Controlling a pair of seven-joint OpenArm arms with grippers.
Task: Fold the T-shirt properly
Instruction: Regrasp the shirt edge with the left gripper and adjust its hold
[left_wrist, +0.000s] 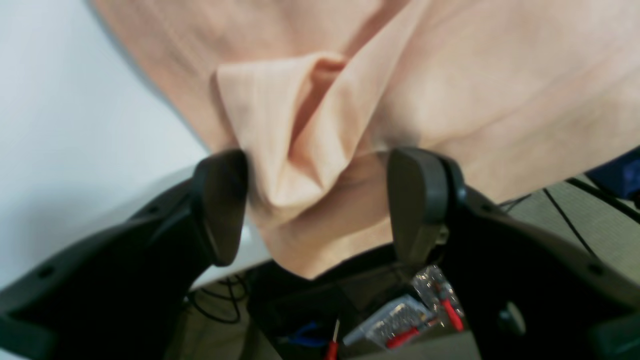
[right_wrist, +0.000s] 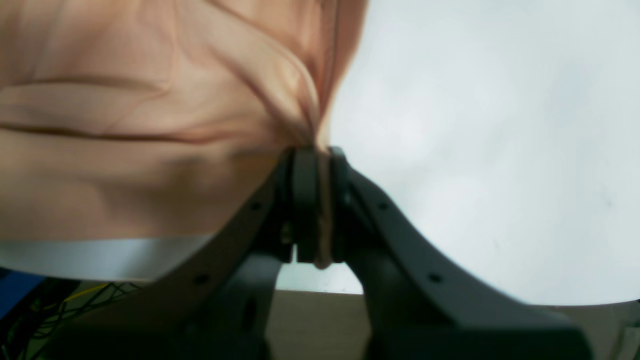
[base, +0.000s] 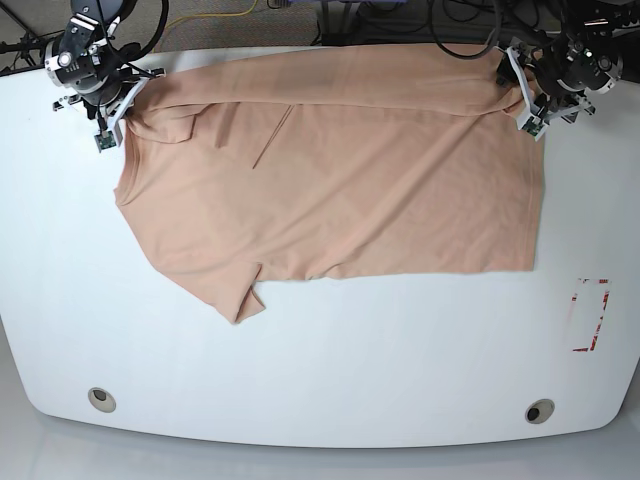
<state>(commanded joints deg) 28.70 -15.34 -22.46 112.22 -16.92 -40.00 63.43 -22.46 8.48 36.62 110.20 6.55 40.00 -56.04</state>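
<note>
- My right gripper (right_wrist: 318, 210) has its dark jaws pressed together on a pinched ridge of the plain peach-pink short-sleeved cotton T-shirt (base: 340, 180); a thin strip of cloth runs down between the pads, and folds fan out from the pinch.
- In the base view that arm sits at the far-left corner of the table, at the shirt's upper-left edge near a sleeve.
- My left gripper (left_wrist: 317, 205) stands wide open, its two dark fingers (left_wrist: 222, 205) on either side of a raised, cone-like fold of the same cloth. The left pad seems to touch the fold; the right pad sits just beside the fabric, and I cannot tell whether it touches.
- That arm is at the far-right corner, at the shirt's upper-right edge.
- The surface is a white table with rounded corners (base: 320, 370), with two small round fittings near its front edge and a red-and-white rectangular mark (base: 590, 314) on the right.
- Beyond the far edge I see dark cables and a greyish floor; the left wrist view shows red-handled tools in clear bags (left_wrist: 410, 320) below the table edge.
- The shirt lies spread flat on the far half of the table, long axis left to right, sleeves to the left and straight hem to the right; its far edge is doubled over in a narrow band between the two arms.
</note>
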